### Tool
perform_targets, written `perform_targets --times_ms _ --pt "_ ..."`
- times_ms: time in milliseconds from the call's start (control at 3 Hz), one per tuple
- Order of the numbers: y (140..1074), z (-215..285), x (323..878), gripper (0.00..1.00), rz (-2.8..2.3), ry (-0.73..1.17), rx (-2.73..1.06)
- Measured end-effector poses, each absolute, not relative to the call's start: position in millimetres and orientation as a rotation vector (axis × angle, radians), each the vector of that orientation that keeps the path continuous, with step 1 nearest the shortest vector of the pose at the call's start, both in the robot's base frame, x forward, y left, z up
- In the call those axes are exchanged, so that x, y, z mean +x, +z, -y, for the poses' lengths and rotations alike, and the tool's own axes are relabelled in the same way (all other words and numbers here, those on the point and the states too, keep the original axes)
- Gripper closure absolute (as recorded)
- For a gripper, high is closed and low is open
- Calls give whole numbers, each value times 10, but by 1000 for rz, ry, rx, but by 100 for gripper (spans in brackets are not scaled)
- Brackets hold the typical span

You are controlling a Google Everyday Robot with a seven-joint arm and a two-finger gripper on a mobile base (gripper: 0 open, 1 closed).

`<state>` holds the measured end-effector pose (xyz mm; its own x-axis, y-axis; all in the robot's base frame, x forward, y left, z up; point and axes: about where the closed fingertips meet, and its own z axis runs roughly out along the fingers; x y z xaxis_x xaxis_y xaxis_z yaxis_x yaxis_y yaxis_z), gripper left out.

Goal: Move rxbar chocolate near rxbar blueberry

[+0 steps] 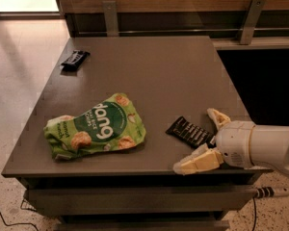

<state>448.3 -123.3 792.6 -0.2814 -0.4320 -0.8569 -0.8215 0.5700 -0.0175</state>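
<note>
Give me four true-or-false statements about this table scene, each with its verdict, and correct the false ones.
1. The gripper is at the table's near right corner, fingers open. True.
2. The rxbar chocolate lies touching the rxbar blueberry. False: they are far apart, with the blueberry at the far left corner.
3. The green snack bag lies near the front edge, apart from the chocolate. True.
4. The gripper holds the blueberry bar in the air. False: both bars lie flat on the table.
</note>
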Motion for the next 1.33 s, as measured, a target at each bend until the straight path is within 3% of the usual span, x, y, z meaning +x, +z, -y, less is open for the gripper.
perform_targets --times_ms 667,1000,1333 --pt "7967 1233 4483 45 -1911 550 -1012" --pt "8046 1234 4484 76 -1911 550 -1012" --pt "8103 1233 4484 100 -1912 550 -1012"
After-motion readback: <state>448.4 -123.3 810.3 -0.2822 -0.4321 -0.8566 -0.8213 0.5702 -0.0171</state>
